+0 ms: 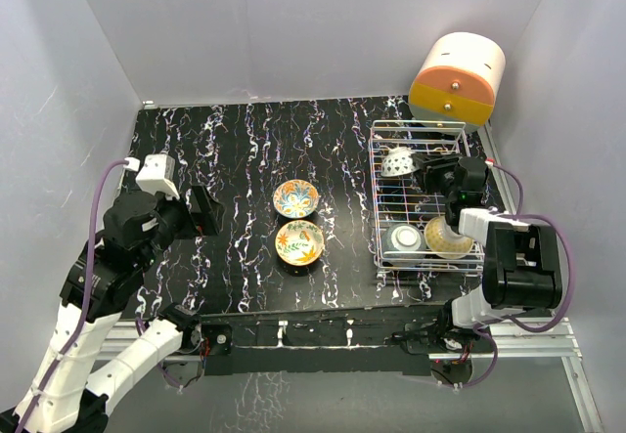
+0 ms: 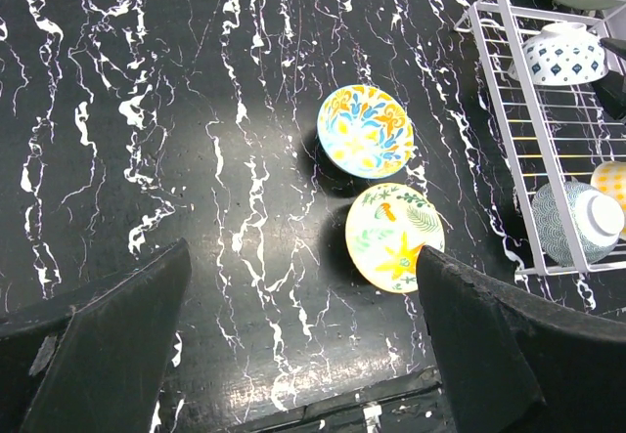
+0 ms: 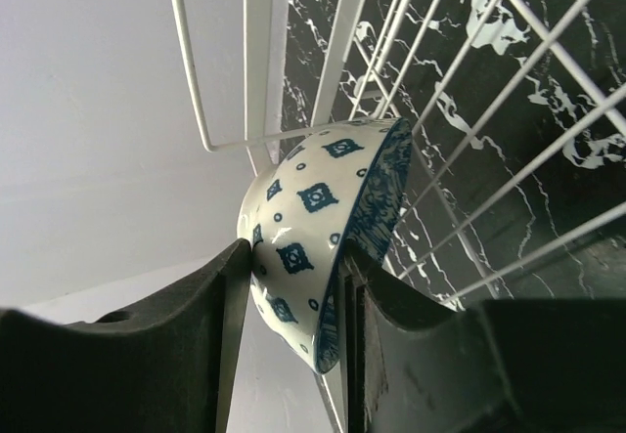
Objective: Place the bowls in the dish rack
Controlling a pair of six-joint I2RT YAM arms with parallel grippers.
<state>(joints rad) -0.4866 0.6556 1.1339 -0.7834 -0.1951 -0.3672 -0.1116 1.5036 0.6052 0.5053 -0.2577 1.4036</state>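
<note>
Right gripper (image 3: 295, 249) is at the far end of the dish rack (image 1: 376, 194), jaws either side of the wall of a white bowl with blue diamonds (image 3: 313, 218) tilted on edge; whether they press it cannot be told. A blue-grey bowl (image 1: 402, 238) and a yellow bowl (image 1: 448, 238) lie at the rack's near end. A blue-patterned bowl (image 1: 295, 198) and an orange-floral bowl (image 1: 299, 243) sit upright, close together, on the table (image 1: 196, 150) left of the rack. Left gripper (image 2: 303, 257) hovers with jaws wide apart, holding nothing.
</note>
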